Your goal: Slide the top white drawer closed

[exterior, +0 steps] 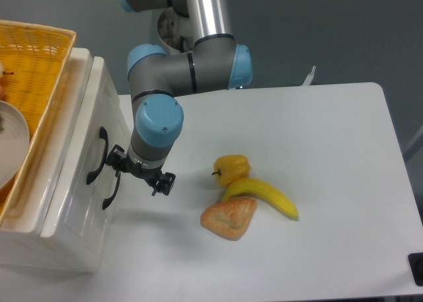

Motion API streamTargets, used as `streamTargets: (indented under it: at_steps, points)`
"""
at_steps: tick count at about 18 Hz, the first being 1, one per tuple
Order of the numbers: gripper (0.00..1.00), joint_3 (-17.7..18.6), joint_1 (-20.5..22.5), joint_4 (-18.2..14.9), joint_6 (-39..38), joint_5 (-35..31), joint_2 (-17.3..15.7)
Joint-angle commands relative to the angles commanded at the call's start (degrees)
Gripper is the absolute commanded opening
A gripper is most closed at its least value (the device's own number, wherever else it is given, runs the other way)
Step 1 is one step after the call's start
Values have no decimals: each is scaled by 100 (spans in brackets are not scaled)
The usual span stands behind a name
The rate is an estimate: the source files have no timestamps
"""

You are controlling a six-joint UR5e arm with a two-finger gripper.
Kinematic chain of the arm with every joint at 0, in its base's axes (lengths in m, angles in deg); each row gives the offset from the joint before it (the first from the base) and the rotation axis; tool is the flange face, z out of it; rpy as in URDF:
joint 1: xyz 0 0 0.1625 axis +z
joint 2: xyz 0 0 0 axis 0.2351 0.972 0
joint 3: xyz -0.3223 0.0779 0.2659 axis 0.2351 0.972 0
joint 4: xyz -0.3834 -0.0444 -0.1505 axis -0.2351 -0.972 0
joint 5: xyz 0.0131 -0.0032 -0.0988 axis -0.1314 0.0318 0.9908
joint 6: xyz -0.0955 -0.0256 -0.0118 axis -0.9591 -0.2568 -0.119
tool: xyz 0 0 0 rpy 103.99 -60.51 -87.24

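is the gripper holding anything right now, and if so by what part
No. The gripper sits right at the top white drawer's black handle, but its fingers are wide open. Nothing is lifted.

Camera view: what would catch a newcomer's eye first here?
The grey-and-blue arm reaching down at centre left, its gripper right beside the top white drawer and its black handles. Next, the yellow pepper, banana and pastry clustered mid-table.
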Motion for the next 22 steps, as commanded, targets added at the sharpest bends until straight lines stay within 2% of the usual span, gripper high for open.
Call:
streamTargets:
  at_steps: [10, 12, 14, 19, 22]
  points:
    - [100, -44, 52, 17, 35, -18, 9]
    - [100, -79, 140, 131, 87, -35, 26]
    - [100, -114, 298, 263, 428, -53, 26]
    - [100, -158, 755, 272, 1203, -62, 0]
    - [100, -369, 914, 264, 1545, -542, 9]
